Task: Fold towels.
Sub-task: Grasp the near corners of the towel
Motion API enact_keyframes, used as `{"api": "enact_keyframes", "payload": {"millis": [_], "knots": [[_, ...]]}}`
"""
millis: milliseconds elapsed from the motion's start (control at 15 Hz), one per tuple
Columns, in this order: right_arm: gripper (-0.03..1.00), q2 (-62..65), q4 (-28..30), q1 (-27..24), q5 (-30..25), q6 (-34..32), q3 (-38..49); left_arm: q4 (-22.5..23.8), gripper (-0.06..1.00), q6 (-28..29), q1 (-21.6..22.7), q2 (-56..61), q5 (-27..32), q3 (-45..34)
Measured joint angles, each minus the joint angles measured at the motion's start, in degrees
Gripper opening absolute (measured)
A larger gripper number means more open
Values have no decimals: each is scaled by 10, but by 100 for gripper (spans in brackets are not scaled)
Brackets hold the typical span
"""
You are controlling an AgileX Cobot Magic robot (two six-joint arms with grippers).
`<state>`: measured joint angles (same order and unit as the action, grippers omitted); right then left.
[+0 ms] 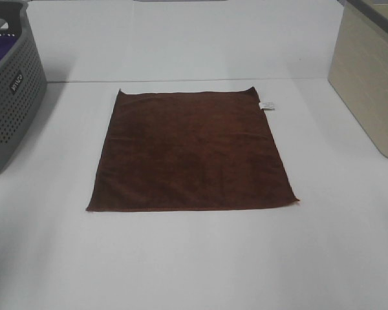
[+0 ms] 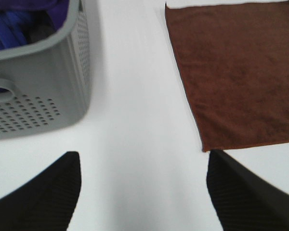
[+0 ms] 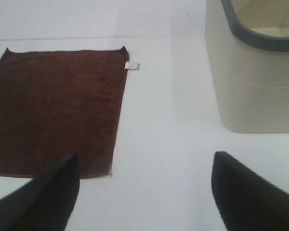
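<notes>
A dark reddish-brown towel (image 1: 193, 152) lies flat and spread out on the white table, with a small white tag (image 1: 267, 104) at its far right corner. No arm shows in the high view. The left gripper (image 2: 142, 187) is open and empty above bare table, between the grey basket and the towel's (image 2: 236, 72) near left corner. The right gripper (image 3: 144, 190) is open and empty above bare table just right of the towel's (image 3: 58, 110) near right corner. The tag (image 3: 132, 65) also shows in the right wrist view.
A grey perforated basket (image 1: 10, 90) holding purple and blue cloth (image 2: 19, 24) stands at the left edge. A beige bin (image 1: 368, 84) with a grey rim stands at the right edge. White table (image 1: 194, 265) surrounds the towel.
</notes>
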<state>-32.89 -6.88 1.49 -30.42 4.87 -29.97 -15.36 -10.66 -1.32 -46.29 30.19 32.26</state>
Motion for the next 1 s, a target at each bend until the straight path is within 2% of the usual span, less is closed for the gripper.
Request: {"api": "enact_keyframes", "payload": {"millis": [133, 200, 333, 467, 600, 733, 1000], "knots": [[72, -105, -4, 0, 21, 0, -6, -49, 70, -14, 0, -114, -2, 33], [72, -219, -26, 0, 21, 0, -40, -116, 70, -45, -10, -213, -3, 62], [71, -330, -55, 0, 5, 0, -97, -178, 70, -83, -39, -309, -5, 87], [71, -433, -69, 0, -38, 1, -162, -217, 70, -96, -65, -384, -5, 107], [71, -499, -89, 0, -72, 14, -205, -237, 70, -99, -68, -438, -5, 125], [71, -574, -146, -9, -95, 62, -250, -256, 70, -99, -68, -498, -6, 150], [71, -684, -332, -90, -150, 234, -290, -303, 70, -117, -68, -593, -3, 212]]}}
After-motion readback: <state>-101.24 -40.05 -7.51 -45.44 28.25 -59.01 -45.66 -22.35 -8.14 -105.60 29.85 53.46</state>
